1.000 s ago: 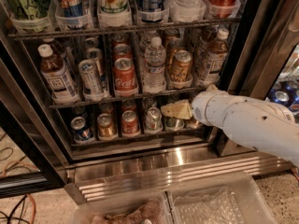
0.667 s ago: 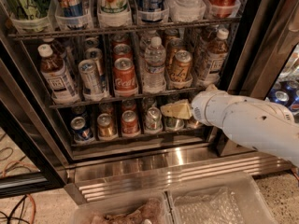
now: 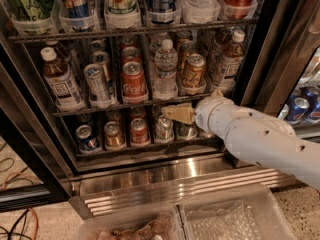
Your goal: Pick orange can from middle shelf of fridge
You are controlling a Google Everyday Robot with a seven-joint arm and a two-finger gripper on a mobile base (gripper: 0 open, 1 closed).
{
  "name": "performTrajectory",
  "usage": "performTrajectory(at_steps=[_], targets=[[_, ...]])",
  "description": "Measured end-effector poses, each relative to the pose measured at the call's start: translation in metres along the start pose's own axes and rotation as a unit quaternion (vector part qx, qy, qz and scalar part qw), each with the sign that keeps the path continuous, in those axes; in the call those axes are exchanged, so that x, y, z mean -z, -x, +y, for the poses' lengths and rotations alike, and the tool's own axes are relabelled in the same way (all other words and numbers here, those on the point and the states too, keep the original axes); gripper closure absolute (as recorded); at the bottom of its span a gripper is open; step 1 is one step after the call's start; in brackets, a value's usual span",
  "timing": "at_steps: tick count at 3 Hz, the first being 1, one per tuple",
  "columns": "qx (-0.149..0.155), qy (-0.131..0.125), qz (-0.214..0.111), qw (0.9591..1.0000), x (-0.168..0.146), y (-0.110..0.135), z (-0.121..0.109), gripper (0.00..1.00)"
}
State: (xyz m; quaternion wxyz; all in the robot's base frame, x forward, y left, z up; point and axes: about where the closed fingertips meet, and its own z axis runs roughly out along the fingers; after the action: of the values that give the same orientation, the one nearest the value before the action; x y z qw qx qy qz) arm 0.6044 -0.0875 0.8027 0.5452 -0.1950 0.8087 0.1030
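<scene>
Orange can (image 3: 193, 70): is standing upright on the middle shelf (image 3: 100, 107), toward its right, between a water bottle (image 3: 165, 69) and a white-capped tea bottle (image 3: 231, 59).
Neighbours: a red cola can (image 3: 133, 81) is sitting left of the water bottle, with another tea bottle at the far left.
Gripper (image 3: 175, 114): is hovering just under the shelf's front rail, pointing left, in front of the small cans (image 3: 139, 130) on the rack below. It is sitting below and slightly left of the orange can, seemingly not touching it.
Grip state: I cannot tell whether it is released or clenched; it is holding nothing visible.
Arm (image 3: 260, 136): is reaching in from the lower right, white and thick.
Fridge (image 3: 150, 171): is standing open, its ribbed steel base shining beneath the racks.
</scene>
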Motion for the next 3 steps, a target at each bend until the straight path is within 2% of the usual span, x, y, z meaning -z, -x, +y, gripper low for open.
performTrajectory(at_steps=[1,2,3], targets=[[-0.013,-0.007,-0.049,0.9987,-0.009,0.011,0.002,0.0],[-0.02,-0.014,-0.081,0.9964,-0.013,0.015,0.0,0.0],[-0.027,-0.028,-0.094,0.9948,-0.013,0.013,-0.009,0.0]])
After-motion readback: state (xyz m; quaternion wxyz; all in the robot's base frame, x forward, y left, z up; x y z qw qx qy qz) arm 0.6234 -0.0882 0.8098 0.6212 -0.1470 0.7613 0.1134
